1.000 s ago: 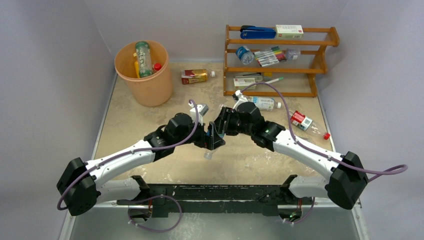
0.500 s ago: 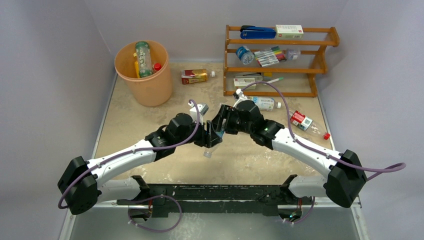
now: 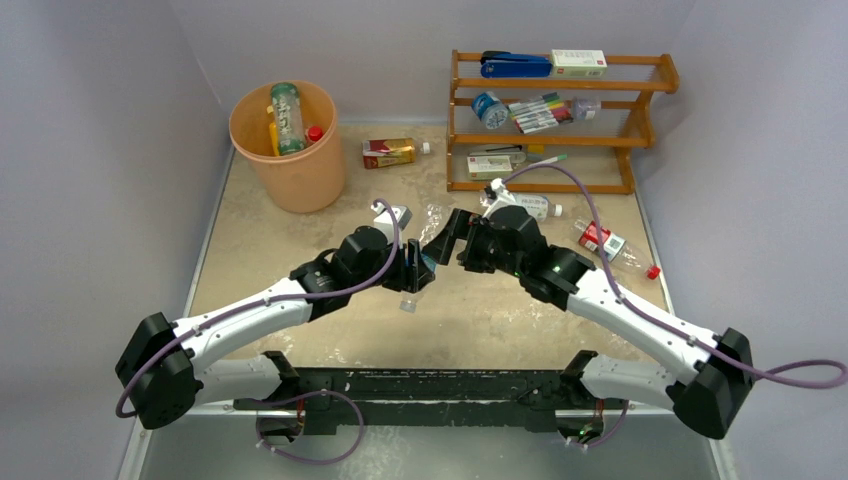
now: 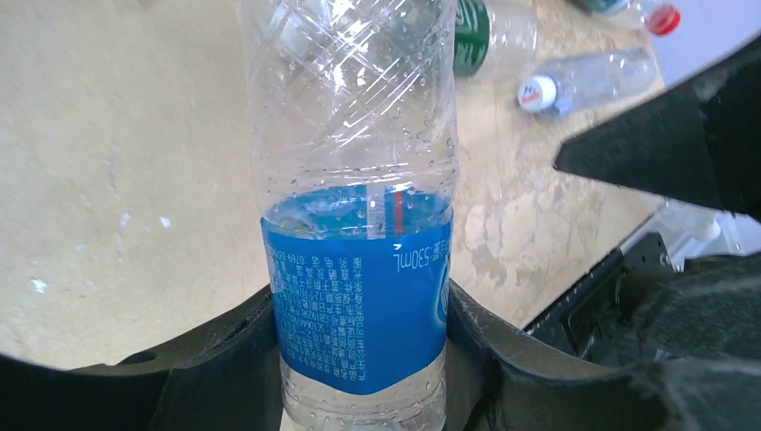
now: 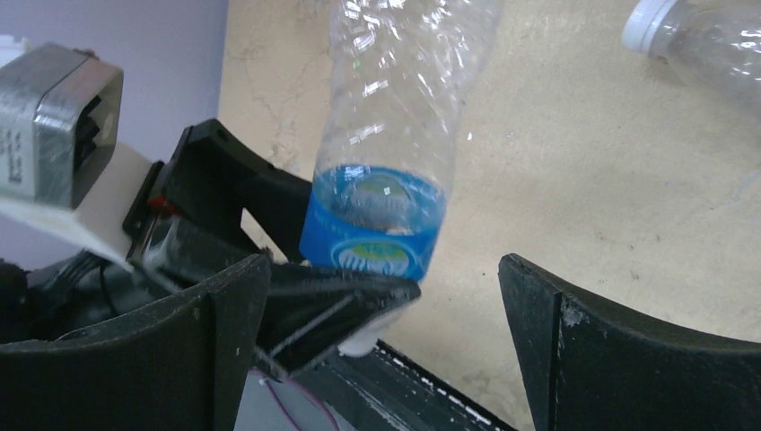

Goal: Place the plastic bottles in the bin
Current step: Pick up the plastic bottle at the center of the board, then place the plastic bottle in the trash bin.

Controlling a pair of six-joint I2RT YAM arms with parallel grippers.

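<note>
Mid-table, above the bare tabletop (image 3: 262, 250): left gripper (image 4: 361, 314) was pinched on the blue-labelled bottle (image 4: 354, 180), a finger pressed against each side of the label. The bottle was clear and looked empty, and it was carried clear of the surface.

Right gripper (image 5: 386, 296) was spread wide, just beside the same bottle. Neither finger touched it, and nothing else sat between them.

Bin (image 3: 300, 182) stood at the far left corner, well apart from the held bottle. Inside it were a green-labelled bottle (image 3: 286, 118) standing up, a yellow bottle (image 3: 272, 132) beside it, and a red cap showing. I could not tell if more lay lower down.

Bottles lying on the table:
- red-and-gold bottle (image 3: 388, 152), between the bin and the wooden rack (image 3: 640, 140)
- white-labelled bottle (image 3: 528, 206), just in front of the rack
- red-labelled bottle (image 3: 606, 241), near the right edge

The clear end of the held bottle showed behind the grippers.

Judgement: roughly a third done. The blue-labelled bottle needs carrying leftward and far to the bin, and at least three more remain to fetch after that.
</note>
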